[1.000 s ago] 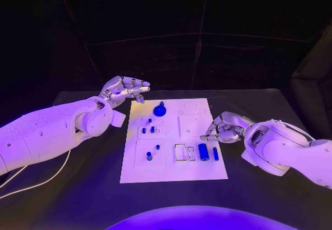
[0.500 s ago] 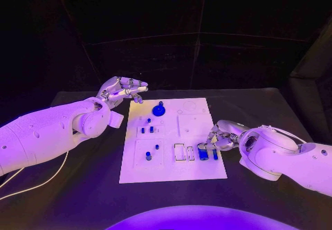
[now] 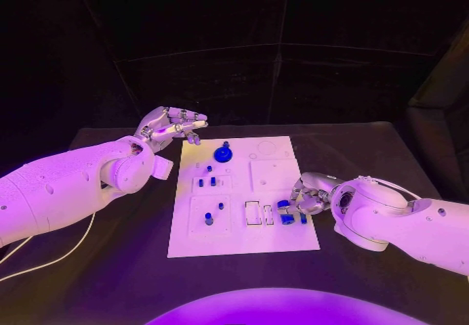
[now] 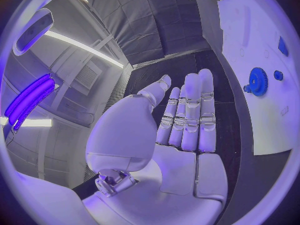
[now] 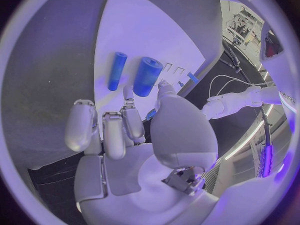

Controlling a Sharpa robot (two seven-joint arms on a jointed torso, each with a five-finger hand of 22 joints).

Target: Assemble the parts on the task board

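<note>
We see the right hand (image 3: pixel 305 198) at the task board (image 3: pixel 245 196) lower right, fingers apart w/ tips at the thick blue cylinder (image 5: pixel 147 76) — not gripped. Left hand (image 3: pixel 172 125) upper left, spread, holding nothing.

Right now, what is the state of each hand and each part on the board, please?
left hand: raised beside the board's far corner, fingers apart, holding nothing.
right hand: low over the thick blue cylinder, not yet gripping it.
thick blue cylinder: lying on the task board.
thin blue cylinder: lying beside it.
blue gear: seated on the board.
</note>
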